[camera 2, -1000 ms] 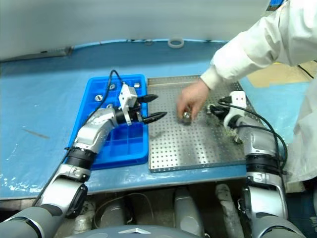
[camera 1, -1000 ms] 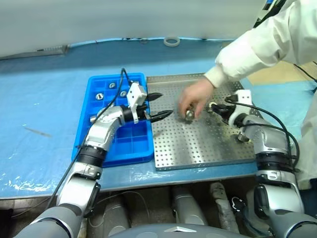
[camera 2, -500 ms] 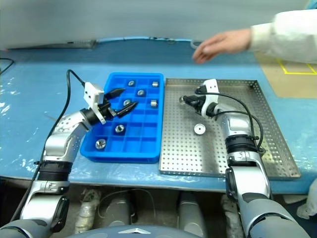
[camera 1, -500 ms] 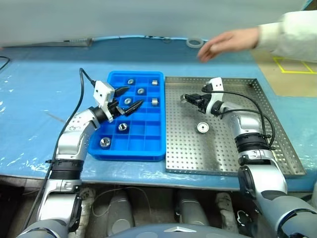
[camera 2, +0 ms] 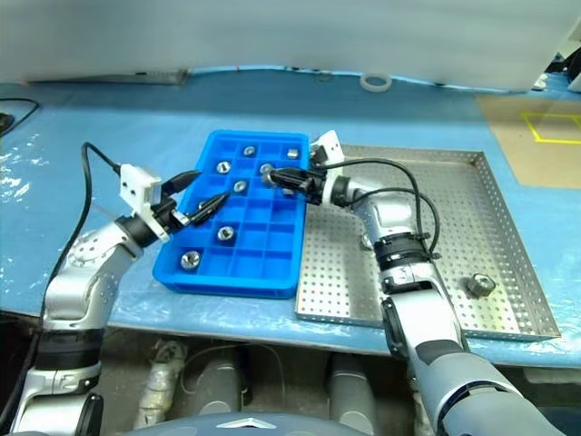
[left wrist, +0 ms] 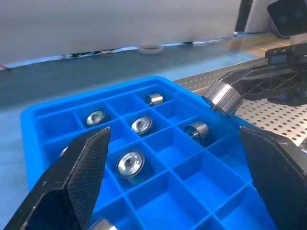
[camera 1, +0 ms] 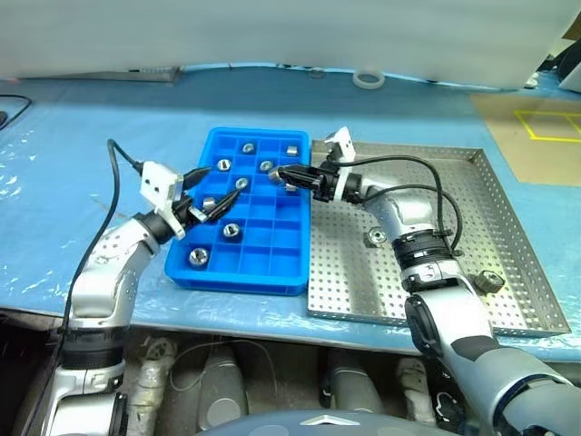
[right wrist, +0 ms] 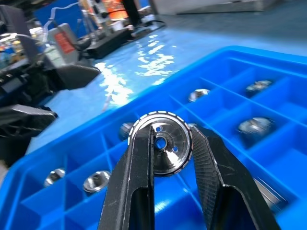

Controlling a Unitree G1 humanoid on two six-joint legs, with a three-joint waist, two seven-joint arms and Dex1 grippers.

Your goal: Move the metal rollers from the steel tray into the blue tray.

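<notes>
At the near right corner of the steel tray (camera 1: 508, 227), on a blue-covered table (camera 1: 73, 127), one metal roller (camera 1: 487, 281) waits its turn; another (camera 1: 375, 238) lies on the perforated floor nearer the middle, close beside the robot's right arm. To the left, the blue tray (camera 1: 272, 263) carries rollers in single compartments: two in its near rows (camera 1: 197, 258) and several more in the far rows (camera 1: 292, 151). The left hand (camera 1: 211, 188) hovers over the tray's left side with its fingers spread wide and nothing between them. The right hand (camera 1: 283, 175) reaches across from the steel tray, its fingers pinched shut on a roller (right wrist: 161, 143) held above the far-right compartments, off the tray floor. The step in hand appears to be the drop-off: the carried roller is over the blue tray but not yet set down. The next move likely calls for lowering it into an empty compartment, keeping off the divider walls and the cells already filled, then parting the fingers. Beyond both trays, a white tape ring (camera 1: 368, 80) lies at the table's far edge.
</notes>
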